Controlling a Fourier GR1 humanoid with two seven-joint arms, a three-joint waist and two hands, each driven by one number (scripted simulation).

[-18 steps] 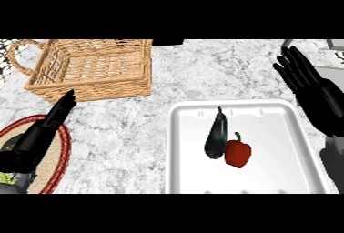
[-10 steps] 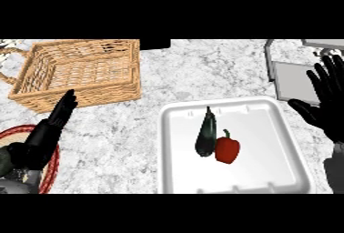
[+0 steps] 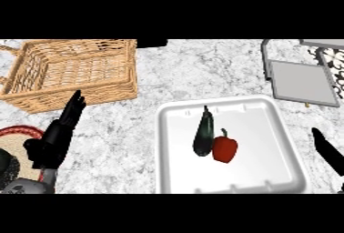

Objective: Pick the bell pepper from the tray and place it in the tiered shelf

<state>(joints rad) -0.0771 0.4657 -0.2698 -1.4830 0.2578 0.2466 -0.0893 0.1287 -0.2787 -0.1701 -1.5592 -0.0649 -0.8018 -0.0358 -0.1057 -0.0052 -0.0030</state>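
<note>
Your left hand [image 3: 59, 132] rests over the counter [image 3: 194, 73], fingers straight, holding nothing. Your right hand [image 3: 328, 150] shows only straight fingers, empty. Bell pepper [image 3: 225, 149] lies in the tray [image 3: 275, 136], touching the eggplant [image 3: 204, 134].

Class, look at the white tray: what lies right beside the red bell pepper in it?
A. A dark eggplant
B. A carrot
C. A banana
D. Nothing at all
A: in the tray a dark eggplant lies against the left side of the bell pepper.
</note>
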